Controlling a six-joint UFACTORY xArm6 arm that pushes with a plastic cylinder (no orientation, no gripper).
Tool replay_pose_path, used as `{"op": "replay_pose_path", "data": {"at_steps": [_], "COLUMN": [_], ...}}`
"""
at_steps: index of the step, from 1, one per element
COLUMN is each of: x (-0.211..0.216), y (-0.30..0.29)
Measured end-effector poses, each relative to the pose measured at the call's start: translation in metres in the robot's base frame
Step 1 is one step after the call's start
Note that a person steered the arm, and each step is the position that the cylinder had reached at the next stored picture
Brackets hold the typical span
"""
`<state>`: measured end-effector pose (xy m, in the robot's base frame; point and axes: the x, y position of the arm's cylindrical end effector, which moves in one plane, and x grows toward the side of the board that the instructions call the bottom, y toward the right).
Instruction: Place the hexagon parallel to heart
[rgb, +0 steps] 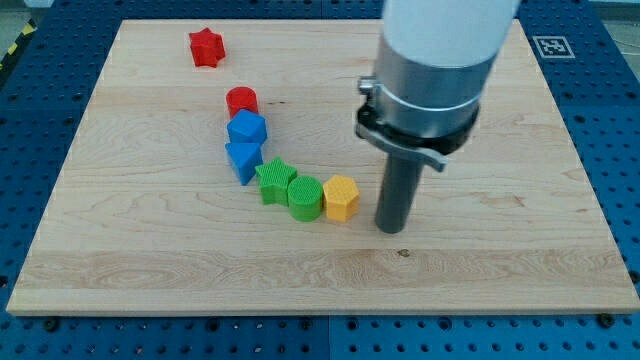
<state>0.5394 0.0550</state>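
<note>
— Where the dark rod comes down, can you see its end?

— Yes. my tip (391, 229) rests on the pale wooden bench (500, 290), right of the view's middle. It is a plain rod, so as for a pincer, released or clenched, I cannot tell.

— What is closest to it?

— The yellow hexagonal block (341, 197), just to the view's left of my tip, with a narrow strip of wood showing between them. They are not touching.

— And past that?

— A green round block (305, 196) sits against the yellow one's left side, then a green star-shaped block (274, 181) pressed against that. From there the row curves toward the view's top: a blue block tapering to a point at its lower end (243, 158), which may be the heart, though I cannot be sure; a blue many-sided block (247, 128) above it; then a red cylinder block (242, 101). All of them sit close together in one arc.

— Anything apart from the arc?

— A red star-shaped block (205, 47), alone near the view's top left. Around the bench lies a blue perforated surface (620, 150), with a black-and-white square marker (553, 46) at the top right.
</note>
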Motion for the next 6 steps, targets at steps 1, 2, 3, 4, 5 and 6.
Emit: {"op": "replay_pose_path", "data": {"at_steps": [1, 2, 3, 4, 5, 6], "x": [0.0, 0.0, 0.0, -0.002, -0.023, -0.038], "y": [-0.024, -0.024, -0.039, -0.052, -0.037, -0.034]}}
